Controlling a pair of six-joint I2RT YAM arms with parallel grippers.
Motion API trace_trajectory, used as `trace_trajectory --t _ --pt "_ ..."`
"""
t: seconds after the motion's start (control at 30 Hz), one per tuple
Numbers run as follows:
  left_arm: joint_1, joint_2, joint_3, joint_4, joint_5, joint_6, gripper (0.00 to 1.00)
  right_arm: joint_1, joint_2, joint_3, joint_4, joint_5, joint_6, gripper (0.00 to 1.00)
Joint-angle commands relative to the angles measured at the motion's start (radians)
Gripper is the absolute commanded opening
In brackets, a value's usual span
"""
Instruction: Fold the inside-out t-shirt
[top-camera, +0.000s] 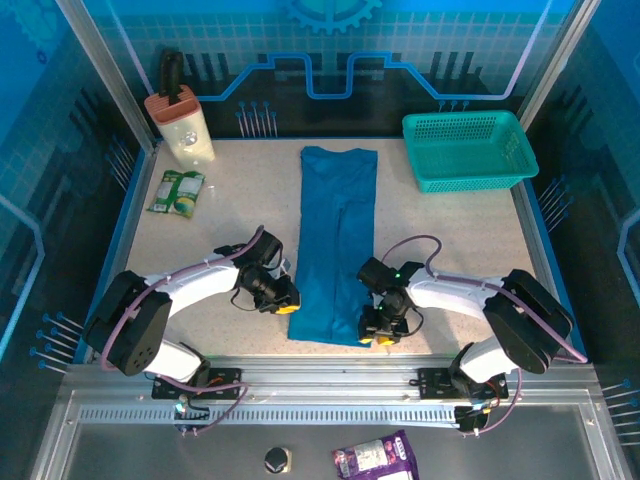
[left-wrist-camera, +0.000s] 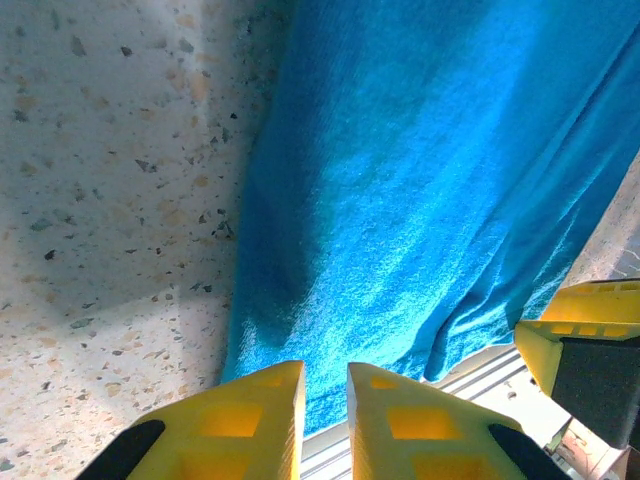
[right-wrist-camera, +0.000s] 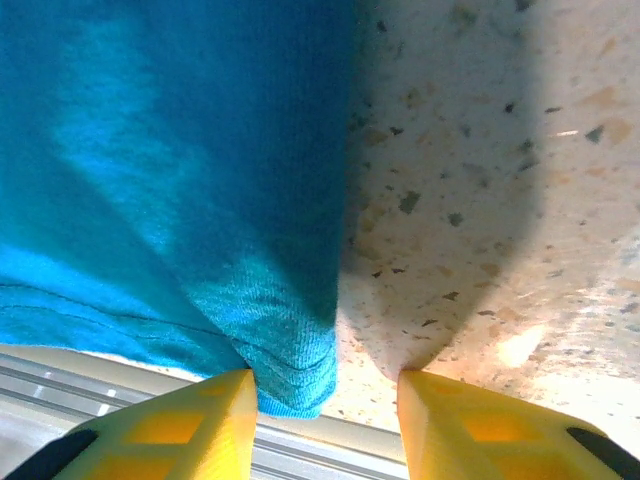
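The blue t-shirt (top-camera: 338, 240) lies as a long narrow strip down the middle of the table (top-camera: 460, 250). Our right pincer (right-wrist-camera: 328, 400) stands spread around its near right corner. Our left pincer (left-wrist-camera: 325, 385) is nearly closed at the near hem; we cannot tell whether it pinches cloth.

White shells, black joints, looped lilac cables (top-camera: 410, 239) on left arm (top-camera: 190, 285) and right arm (top-camera: 455, 290). Yellow moulded fingers (left-wrist-camera: 250, 420), square-recessed, on left gripper (left-wrist-camera: 325, 385) and right gripper (right-wrist-camera: 325, 385).

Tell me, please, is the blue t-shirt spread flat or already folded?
Folded lengthwise: the t-shirt lies as one long narrow strip, with no sleeves sticking out.
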Motion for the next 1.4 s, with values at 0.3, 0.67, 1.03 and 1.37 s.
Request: trace_trajectory --t 0.3,0.67,1.03,1.37 --pt "-0.01 0.003 -0.012 -0.028 0.015 0.003 0.19 -0.009 -0.042 -0.028 0.089 -0.05 0.048 0.36" --pt "-0.012 0.008 -0.009 -0.032 0.016 0.006 0.19 -0.016 -0.029 -0.035 0.099 -0.051 0.05 0.31" --pt "-0.025 -0.008 -0.073 -0.05 0.031 0.01 0.23 -0.019 -0.027 -0.021 0.079 -0.04 0.042 0.13" --pt "-0.073 0.013 -0.096 -0.053 0.059 0.005 0.27 -0.023 -0.018 -0.008 0.07 -0.045 0.036 0.13"
